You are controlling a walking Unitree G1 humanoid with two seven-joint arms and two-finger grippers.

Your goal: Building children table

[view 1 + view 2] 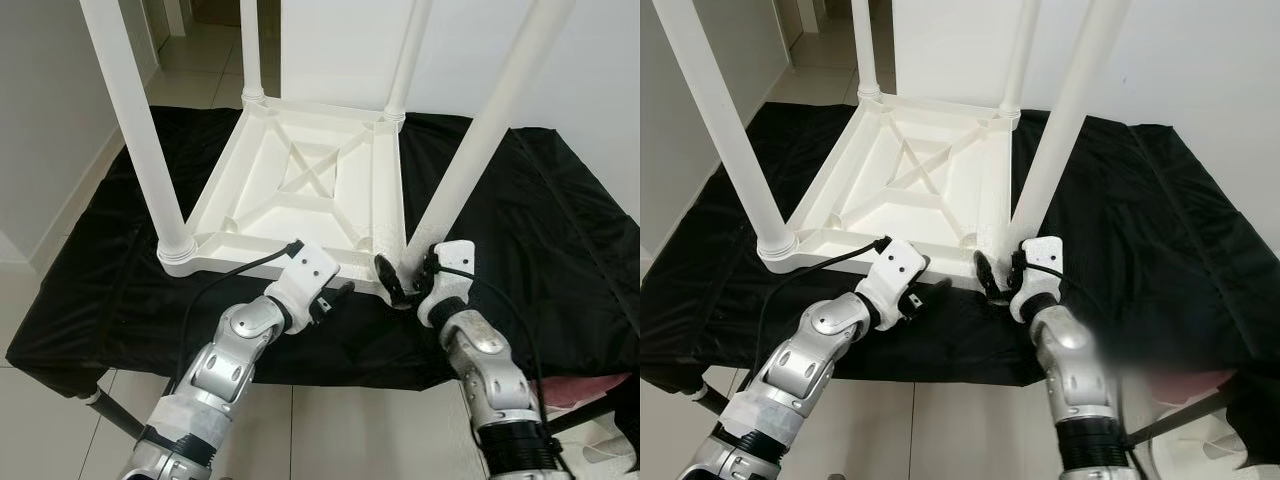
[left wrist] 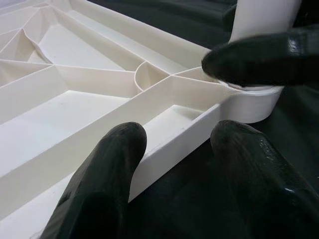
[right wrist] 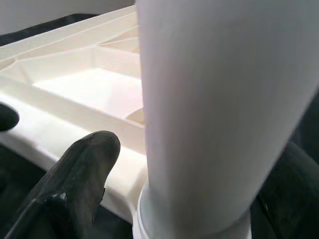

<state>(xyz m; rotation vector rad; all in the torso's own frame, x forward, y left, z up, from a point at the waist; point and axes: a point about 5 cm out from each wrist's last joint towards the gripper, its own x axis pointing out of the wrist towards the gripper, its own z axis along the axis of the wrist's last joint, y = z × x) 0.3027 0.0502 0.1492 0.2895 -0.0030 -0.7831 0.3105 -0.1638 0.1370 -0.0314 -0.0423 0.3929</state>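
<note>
A white plastic children's table [image 1: 262,148] lies upside down on a black cloth [image 1: 560,220], its ribbed underside facing up and its legs standing upright. My left gripper [image 1: 340,292] is open at the table's near rim [image 2: 174,144], one finger [image 2: 107,169] over the ribbed inside and the other over the cloth. My right gripper [image 1: 408,278] is open around the base of the near right leg [image 1: 480,130]. One finger [image 3: 75,184] stands on the table side of that leg [image 3: 214,109], the other at its far side. The right gripper's finger [image 2: 264,55] also crosses in front of the leg's socket.
The near left leg [image 1: 135,120] rises beside my left arm. The black-covered surface ends just before my arms, with tiled floor [image 1: 330,430] below. A white wall [image 1: 600,70] stands behind on the right, and a pink object [image 1: 590,390] lies low by my right arm.
</note>
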